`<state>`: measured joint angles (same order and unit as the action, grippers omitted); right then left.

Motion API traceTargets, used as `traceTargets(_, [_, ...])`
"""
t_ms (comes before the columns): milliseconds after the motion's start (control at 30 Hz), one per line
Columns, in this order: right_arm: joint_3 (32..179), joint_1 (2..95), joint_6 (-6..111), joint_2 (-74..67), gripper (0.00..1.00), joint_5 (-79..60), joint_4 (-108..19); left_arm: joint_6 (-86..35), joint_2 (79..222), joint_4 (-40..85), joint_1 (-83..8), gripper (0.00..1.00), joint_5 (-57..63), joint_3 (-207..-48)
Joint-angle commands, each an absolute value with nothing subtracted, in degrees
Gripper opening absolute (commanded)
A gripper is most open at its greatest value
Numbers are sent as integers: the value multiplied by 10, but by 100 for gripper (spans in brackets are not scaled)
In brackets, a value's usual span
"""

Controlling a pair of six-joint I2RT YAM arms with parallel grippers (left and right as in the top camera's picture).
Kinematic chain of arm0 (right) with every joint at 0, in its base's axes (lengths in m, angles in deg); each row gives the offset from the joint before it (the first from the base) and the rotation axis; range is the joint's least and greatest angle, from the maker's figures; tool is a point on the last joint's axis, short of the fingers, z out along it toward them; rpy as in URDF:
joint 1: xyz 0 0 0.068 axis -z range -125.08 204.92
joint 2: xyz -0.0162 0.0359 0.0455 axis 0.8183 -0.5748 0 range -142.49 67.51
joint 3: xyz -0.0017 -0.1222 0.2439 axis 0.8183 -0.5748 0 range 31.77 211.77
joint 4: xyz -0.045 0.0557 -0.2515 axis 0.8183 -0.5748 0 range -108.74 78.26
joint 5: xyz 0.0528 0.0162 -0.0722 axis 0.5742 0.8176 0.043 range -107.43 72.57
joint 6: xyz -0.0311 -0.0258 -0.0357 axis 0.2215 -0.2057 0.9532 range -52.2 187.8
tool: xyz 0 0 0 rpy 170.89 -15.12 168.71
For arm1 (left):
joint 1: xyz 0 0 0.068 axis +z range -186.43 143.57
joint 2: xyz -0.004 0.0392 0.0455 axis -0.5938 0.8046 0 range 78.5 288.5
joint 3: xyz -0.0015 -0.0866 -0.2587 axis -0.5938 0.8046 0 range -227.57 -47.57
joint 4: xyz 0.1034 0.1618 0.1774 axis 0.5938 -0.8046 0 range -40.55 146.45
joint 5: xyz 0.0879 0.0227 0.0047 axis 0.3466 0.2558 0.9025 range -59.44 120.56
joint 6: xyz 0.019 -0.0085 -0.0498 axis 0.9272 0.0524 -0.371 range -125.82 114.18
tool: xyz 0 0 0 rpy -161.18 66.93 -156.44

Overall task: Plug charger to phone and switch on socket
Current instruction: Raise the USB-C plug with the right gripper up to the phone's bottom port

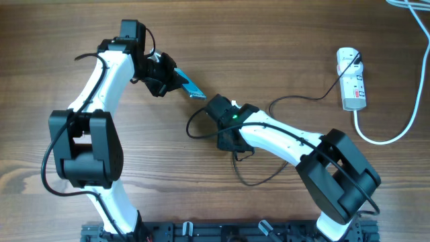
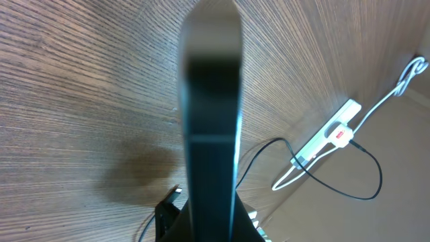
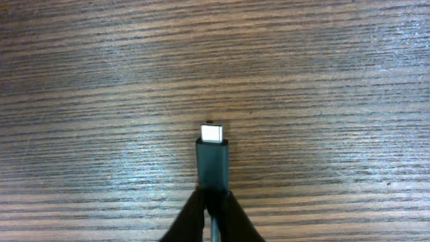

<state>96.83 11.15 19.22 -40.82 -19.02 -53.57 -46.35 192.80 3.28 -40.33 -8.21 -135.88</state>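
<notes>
The phone (image 1: 191,88) has a bright blue screen; it sits on a slant, pinched in the left gripper (image 1: 169,77); its free end points toward the charger. The charger (image 3: 213,158) is a thin black wire with a shiny silver tip; the right gripper (image 3: 211,202) squeezes it just behind the plug; the tip is bare, near the phone but not in it. The socket (image 1: 353,79) is white with red marks; it lies flat, far off to the right, with a white plug stuck in it.

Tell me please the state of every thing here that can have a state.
phone: gripped in the left gripper, turned on edge, no plug in it.
charger: tip pinched in the right gripper, not in the phone.
socket: lying on the table, white plug in it; switch unreadable.
</notes>
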Motion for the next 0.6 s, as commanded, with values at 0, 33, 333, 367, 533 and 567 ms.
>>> traceTargets(0, [965,111,193,-430,4,-191,-534,-450,1911,32,-402,4,-86,-1368])
traceTargets(33, [967,111,199,-430,4,-190,-534,-450,1911,28,-402,4,-91,-1368])
traceTargets(333, [991,140,317,-330,4,-73,-534,-248,1911,111,-402,4,-343,-1368])
traceTargets(367, [991,141,340,-310,4,-59,-533,-236,1911,120,-402,4,-353,-1368])
traceTargets(533, [991,141,363,-207,4,-39,-554,-218,1911,160,-409,4,-359,-1368])
traceTargets(567, [991,140,363,-192,4,-40,-560,-209,1910,165,-412,4,-359,-1368])
